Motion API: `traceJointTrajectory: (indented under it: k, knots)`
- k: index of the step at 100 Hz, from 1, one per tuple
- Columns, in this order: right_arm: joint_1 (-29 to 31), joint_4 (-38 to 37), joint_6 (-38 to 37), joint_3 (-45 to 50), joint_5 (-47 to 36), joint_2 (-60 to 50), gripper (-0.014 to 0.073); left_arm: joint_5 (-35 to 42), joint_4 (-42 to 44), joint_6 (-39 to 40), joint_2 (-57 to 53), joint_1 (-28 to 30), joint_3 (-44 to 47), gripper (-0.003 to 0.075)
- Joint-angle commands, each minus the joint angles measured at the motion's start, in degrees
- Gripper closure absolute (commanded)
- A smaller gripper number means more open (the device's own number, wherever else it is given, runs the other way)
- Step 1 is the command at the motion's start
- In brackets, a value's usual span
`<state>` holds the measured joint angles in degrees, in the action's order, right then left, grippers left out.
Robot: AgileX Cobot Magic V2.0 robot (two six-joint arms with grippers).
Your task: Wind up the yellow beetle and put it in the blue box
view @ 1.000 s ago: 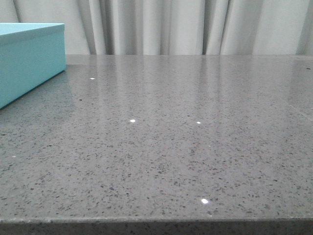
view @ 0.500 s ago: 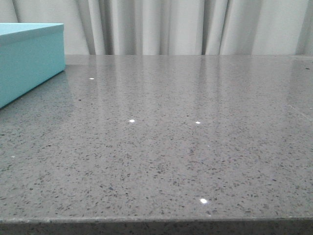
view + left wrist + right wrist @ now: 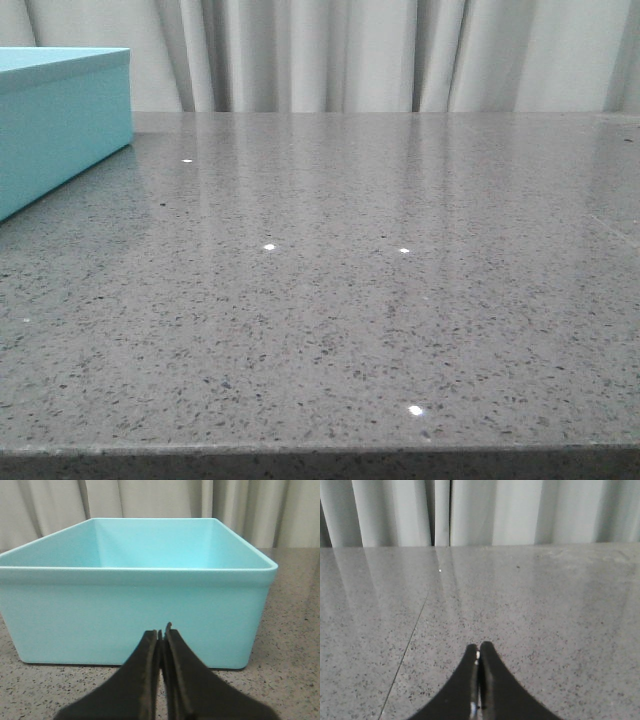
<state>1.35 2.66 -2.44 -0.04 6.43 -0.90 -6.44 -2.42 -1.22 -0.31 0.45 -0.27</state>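
The blue box (image 3: 60,120) stands at the far left of the grey speckled table in the front view. Seen from the left wrist, the blue box (image 3: 135,600) is open at the top and nothing shows inside the part I can see. My left gripper (image 3: 161,632) is shut, empty, close in front of the box's near wall. My right gripper (image 3: 478,647) is shut over bare table with nothing between its fingers. The yellow beetle is out of view in every frame. Neither arm shows in the front view.
The grey stone tabletop (image 3: 380,280) reaches back to a pale pleated curtain (image 3: 350,50). Its front edge (image 3: 320,455) runs along the bottom of the front view. A thin seam line (image 3: 410,640) crosses the table in the right wrist view.
The blue box has shifted very slightly to the left in the front view. Nothing else differs.
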Motion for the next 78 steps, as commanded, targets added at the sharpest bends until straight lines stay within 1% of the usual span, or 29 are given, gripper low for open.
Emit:
traceJointTrajectory:
  k: [1, 5, 13, 78]
  knots:
    - [0.34, 0.30, -0.74, 0.73, -7.11, -0.79, 0.0661, 4.45, -0.56, 0.51, -1.84, -0.03, 2.51, 0.0741]
    - [0.34, -0.79, -0.83, 0.53, -5.38, -0.79, 0.0661, 4.45, -0.56, 0.51, -1.84, -0.03, 2.51, 0.0741]
    - [0.34, -1.88, -0.83, 0.59, -5.94, -0.84, 0.0661, 4.45, -0.56, 0.51, -1.84, -0.03, 2.51, 0.0741]
    - [0.34, -1.86, -0.77, 0.59, -6.00, -0.84, 0.0661, 4.45, -0.56, 0.51, -1.84, -0.03, 2.51, 0.0741]
